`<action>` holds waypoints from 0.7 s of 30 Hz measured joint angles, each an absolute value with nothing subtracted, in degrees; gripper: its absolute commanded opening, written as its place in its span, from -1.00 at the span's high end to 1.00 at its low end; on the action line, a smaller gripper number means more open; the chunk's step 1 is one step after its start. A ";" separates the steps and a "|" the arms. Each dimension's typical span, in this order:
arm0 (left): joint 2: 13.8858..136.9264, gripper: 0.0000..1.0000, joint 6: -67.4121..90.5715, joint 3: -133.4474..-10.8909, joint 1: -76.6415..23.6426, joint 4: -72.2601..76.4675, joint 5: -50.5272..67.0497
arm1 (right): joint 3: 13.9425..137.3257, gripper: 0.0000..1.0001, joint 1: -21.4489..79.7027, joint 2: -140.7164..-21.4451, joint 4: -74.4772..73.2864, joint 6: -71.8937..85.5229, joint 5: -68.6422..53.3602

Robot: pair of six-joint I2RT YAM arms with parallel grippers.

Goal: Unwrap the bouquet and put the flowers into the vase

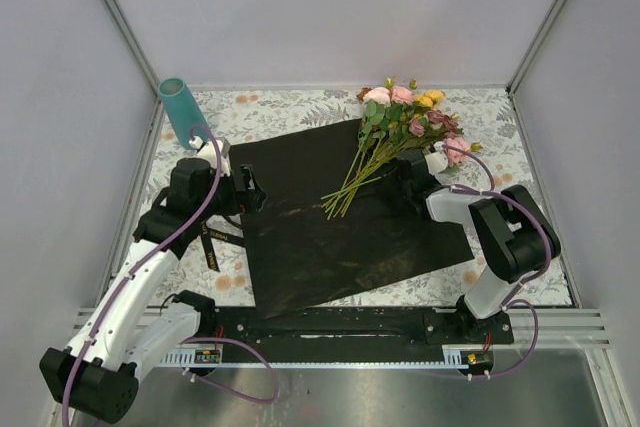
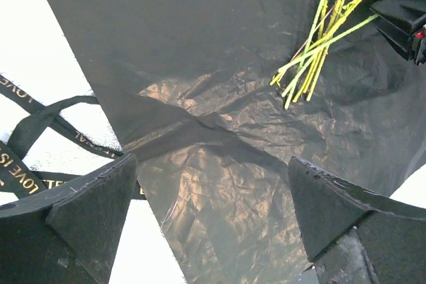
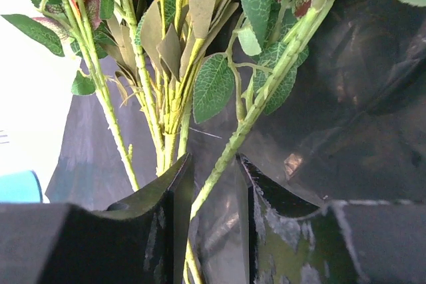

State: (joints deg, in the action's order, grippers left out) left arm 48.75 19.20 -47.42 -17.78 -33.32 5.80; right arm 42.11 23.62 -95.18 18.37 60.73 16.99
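At the far left corner of the floral-print tablecloth (image 1: 300, 107) stands the small matte teal cylinder vase (image 1: 178, 107), upright and with nothing in it that the top view shows. Just nearer is the left gripper (image 1: 247, 191), at the left edge of the large glossy black paper sheet (image 1: 330, 232). Its jaws are spread wide and hold nothing. In its wrist view they hang over the crinkled paper, and the black ribbon with gold lettering (image 2: 40, 124) lies loose on the cloth beside it.

The paper lies flat and untied, so the unwrapping looks done. The step in hand is picking up the flowers.

The green-stemmed artificial roses with pink, yellow and mauve blooms (image 1: 395, 122) lie fanned across the paper's far right corner, with the blooms toward the back wall and the cut ends toward the middle of the sheet. The right gripper (image 1: 398, 175) sits low at their stems. In its wrist view the jaws stand partly apart with one green stem (image 3: 229, 147) running between them, in a gap wider than the stem. It looks released rather than pinched.

The next move likely calls for closing firmly on the stems, preferably several at once. They must then be lifted and carried well across to the vase with the cut ends tipped down into its narrow mouth.
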 measured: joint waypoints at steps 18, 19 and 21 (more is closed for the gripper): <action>47.72 -0.98 19.00 -47.42 -17.74 -33.54 0.14 | 42.85 0.70 20.18 -100.60 24.67 65.80 13.34; 47.72 -0.98 19.00 -47.42 -17.74 -33.58 -0.14 | 42.85 0.72 20.12 -100.57 24.95 65.76 13.32; 47.72 -0.98 19.03 -47.42 -17.74 -33.85 -0.89 | 42.76 0.77 20.05 -100.27 25.52 65.63 13.28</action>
State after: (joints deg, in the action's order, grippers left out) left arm 47.72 19.03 -47.42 -17.74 -33.85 -0.89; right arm 42.76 20.05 -100.27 25.52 65.63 13.28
